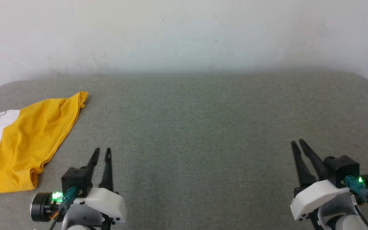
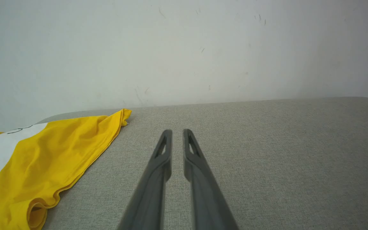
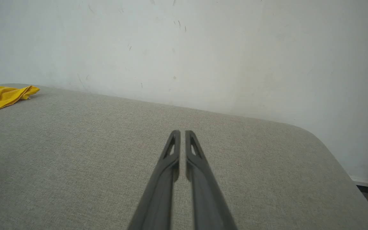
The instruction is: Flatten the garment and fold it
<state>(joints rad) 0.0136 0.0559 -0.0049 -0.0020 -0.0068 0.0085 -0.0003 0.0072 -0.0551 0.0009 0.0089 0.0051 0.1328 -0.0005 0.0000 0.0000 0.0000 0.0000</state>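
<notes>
left arm (image 1: 102, 203), right arm (image 1: 319, 193), low, jaws forward

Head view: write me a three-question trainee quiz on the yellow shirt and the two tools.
1. Multiple choice: where on the grey woven-fabric surface does the bright yellow T-shirt with a white printed patch lie in the head view? A) far left B) centre C) far right
2. Fill in: the left tool and the right tool each hold ____.
3. True or false: the right tool is touching the shirt.

Key: 1) A. 2) nothing. 3) False: it hovers over bare surface, well apart from the shirt.
</notes>
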